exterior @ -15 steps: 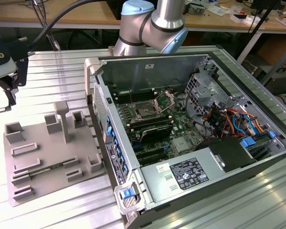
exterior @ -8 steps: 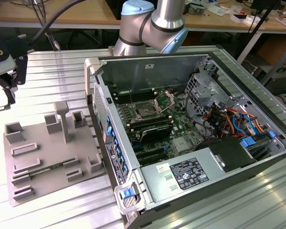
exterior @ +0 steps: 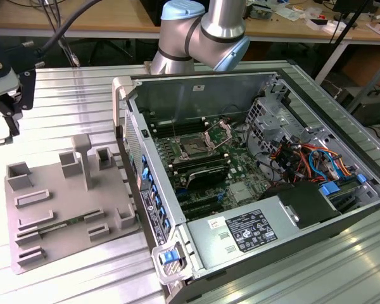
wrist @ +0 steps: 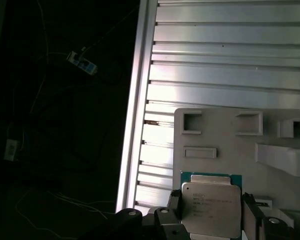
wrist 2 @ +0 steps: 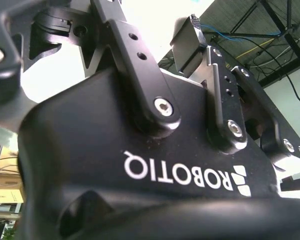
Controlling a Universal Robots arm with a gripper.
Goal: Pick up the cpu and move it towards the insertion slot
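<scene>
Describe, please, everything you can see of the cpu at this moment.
In the first wrist view the cpu is a flat square chip: dull silvery metal lid with faint print, thin teal rim along one edge. It sits level between the dark fingers of the gripper, which clamp two opposite sides, apparently held above the grey tray.

— What do we see of the arm (exterior: pixel 223 25)?
— A silver tube with pale blue caps at its joints, and black cables (exterior: pixel 63 25) leading away behind the gripper (wrist: pixel 211 217).
— And the gripper itself?
— We see a matt black body (wrist 2: pixel 90 150) with white lettering across it. Flat black link bars (wrist 2: pixel 140 75) reach from it toward the tip, each drilled with small holes and pinned by a bright hex-socket screw (wrist 2: pixel 163 107). A grey pad (wrist 2: pixel 187 45) caps one.
</scene>
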